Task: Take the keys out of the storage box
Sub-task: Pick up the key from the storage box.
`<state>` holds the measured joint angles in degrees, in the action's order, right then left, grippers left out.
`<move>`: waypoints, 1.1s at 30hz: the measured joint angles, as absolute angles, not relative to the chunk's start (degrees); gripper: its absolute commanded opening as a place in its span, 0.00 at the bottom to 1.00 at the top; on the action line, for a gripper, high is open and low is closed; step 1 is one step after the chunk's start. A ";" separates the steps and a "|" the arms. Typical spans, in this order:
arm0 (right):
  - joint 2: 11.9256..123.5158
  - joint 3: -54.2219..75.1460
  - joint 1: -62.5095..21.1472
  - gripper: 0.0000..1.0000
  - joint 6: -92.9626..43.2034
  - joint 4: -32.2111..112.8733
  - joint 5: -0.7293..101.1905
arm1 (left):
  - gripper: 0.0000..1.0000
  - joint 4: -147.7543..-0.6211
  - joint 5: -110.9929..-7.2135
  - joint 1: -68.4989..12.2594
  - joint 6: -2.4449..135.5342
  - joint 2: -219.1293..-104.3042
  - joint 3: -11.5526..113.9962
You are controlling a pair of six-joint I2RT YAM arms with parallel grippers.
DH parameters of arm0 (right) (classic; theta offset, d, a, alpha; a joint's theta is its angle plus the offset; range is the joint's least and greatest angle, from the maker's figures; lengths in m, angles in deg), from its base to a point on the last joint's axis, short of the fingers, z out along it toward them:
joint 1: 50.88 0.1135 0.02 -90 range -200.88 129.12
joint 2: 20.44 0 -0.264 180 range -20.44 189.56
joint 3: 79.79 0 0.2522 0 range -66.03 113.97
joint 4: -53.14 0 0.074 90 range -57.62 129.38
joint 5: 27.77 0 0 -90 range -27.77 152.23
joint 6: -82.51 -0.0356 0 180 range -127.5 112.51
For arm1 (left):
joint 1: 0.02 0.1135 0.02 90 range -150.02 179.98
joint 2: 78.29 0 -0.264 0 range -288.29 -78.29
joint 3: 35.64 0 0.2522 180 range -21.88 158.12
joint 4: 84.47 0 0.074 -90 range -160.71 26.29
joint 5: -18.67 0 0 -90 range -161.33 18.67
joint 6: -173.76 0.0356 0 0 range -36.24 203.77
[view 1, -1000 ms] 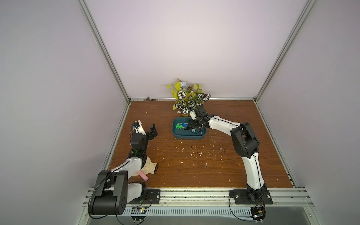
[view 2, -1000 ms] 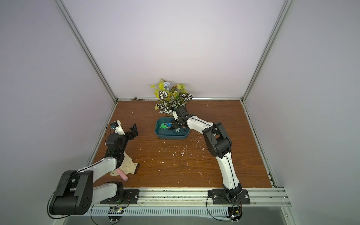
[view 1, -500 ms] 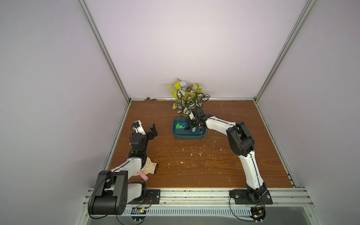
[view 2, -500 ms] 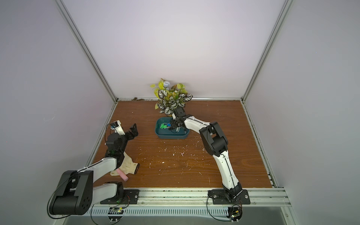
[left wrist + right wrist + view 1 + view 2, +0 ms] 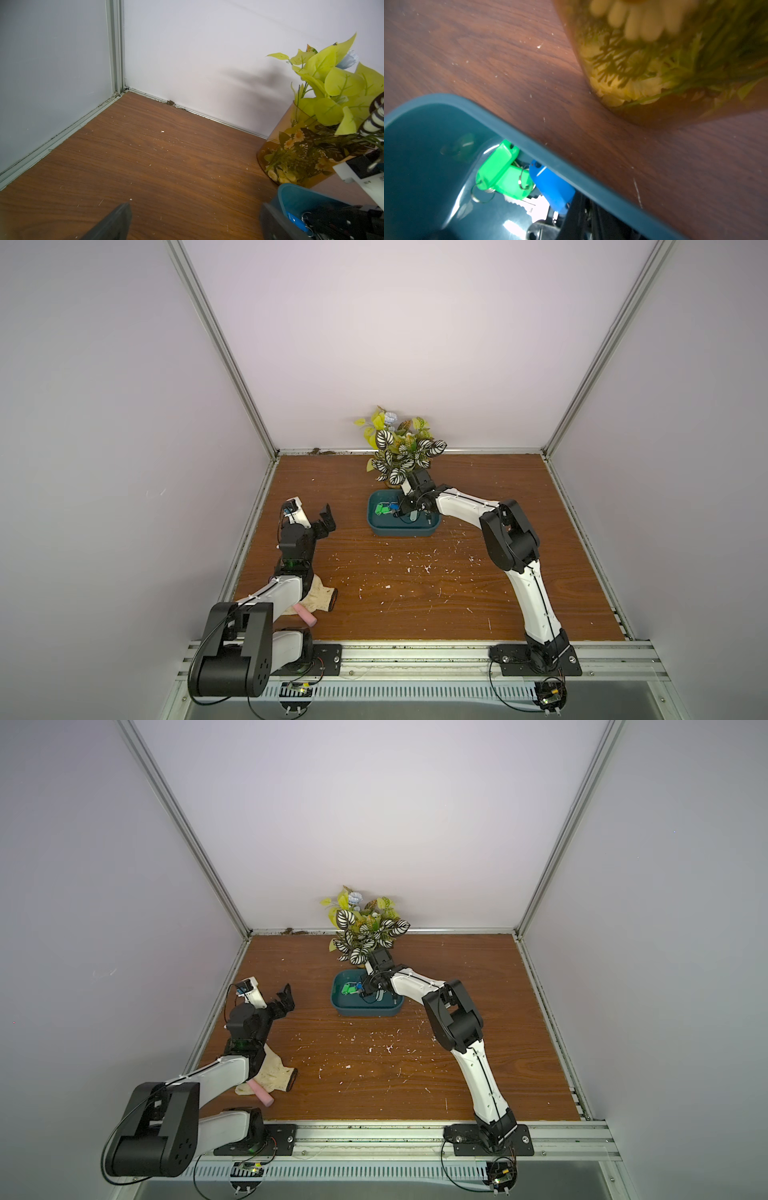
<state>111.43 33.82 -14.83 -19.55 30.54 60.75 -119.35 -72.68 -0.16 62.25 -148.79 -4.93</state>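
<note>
Left pincer (image 5: 193, 209) hanging spread near the left edge of the bench (image 5: 415, 605). Keys (image 5: 506, 176) lying bunched in the storage box (image 5: 399, 534) toward the back edge. Right pincer (image 5: 400, 512) sitting low among them, nearly closed. Risk: ringed tags dragging neighbours, wrist knocking the plant (image 5: 401, 448).

right end effector (image 5: 399, 512) | shifted across storage box (image 5: 401, 532) toward keys (image 5: 380, 510)
</note>
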 measured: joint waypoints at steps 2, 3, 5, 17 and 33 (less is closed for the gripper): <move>111.43 33.82 -14.76 0.04 -19.57 30.76 60.91 | 1.00 -119.35 -72.68 -0.16 62.25 -148.81 -4.91; 111.43 33.82 -14.66 0.01 -19.53 30.91 60.95 | 1.00 -119.35 -72.68 -0.16 62.25 -148.81 -4.91; 111.43 33.80 -14.61 0.00 -19.46 31.13 60.99 | 1.00 -119.35 -72.68 -0.16 62.20 -148.81 -4.91; 100.28 21.28 -14.46 0.00 -18.74 37.53 58.24 | 1.00 -119.35 -72.61 -0.16 62.12 -148.81 -4.91; 72.98 -6.13 -14.52 0.00 -15.20 51.13 55.46 | 1.00 -120.16 -67.45 -0.32 61.24 -148.68 -4.91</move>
<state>72.98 -6.13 -14.52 -15.20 51.13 55.46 -120.16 -67.45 -0.32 61.24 -148.68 -4.91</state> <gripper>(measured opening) 0.063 0.997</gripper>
